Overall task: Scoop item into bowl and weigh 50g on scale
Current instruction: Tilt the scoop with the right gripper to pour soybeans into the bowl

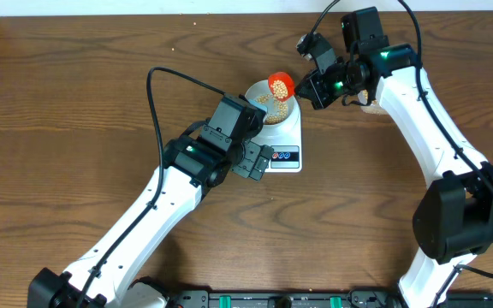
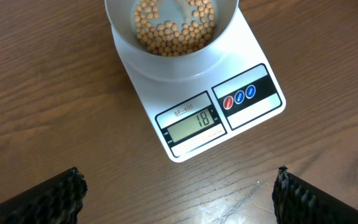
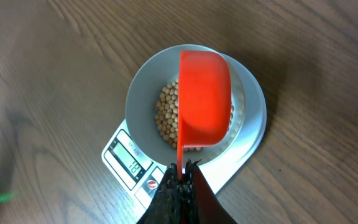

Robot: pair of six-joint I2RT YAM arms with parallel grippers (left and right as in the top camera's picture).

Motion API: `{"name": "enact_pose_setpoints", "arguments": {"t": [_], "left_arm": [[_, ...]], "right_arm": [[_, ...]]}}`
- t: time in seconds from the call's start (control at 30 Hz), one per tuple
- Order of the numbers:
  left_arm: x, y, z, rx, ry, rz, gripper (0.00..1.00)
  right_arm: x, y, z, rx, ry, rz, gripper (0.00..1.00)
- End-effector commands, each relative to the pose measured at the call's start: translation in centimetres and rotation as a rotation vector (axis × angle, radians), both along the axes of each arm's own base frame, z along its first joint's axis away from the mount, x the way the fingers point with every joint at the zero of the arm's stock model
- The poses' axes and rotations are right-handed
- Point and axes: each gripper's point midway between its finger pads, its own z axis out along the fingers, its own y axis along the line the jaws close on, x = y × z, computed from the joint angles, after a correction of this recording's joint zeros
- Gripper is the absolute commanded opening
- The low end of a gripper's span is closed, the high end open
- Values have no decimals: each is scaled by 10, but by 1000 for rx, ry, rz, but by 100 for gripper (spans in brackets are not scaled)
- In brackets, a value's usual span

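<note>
Left wrist view: the wooden table [image 2: 42, 93] carries the white scale [image 2: 142, 87]. The left gripper [image 2: 179, 186] hangs near it, spread wide and holding nothing. The pale bowl [image 2: 173, 62] sits on the scale. The right gripper [image 3: 180, 180] is clamped on the handle of the red scoop [image 3: 204, 93], tipped above the bowl. The beans [image 2: 166, 31] lie in the bowl. The display [image 2: 194, 121], labelled "SF-400", reads 18.

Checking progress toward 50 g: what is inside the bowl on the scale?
Soybeans lie in the bowl, with some pale bottom bare. From the right wrist, the red scoop above covers part of the inside; the left wrist view cuts off the far side.
</note>
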Motion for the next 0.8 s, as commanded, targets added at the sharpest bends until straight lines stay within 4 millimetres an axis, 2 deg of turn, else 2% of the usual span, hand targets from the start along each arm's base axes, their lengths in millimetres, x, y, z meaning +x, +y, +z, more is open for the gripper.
{"name": "enact_pose_setpoints", "arguments": {"t": [0.0,0.77], "left_arm": [[1,1,1,-1,1,4,98],[1,1,1,-1,1,4,98]], "right_arm": [[-4,3,19,6,-55,30,1],[-3,1,17,-25,-93,64,1]]}}
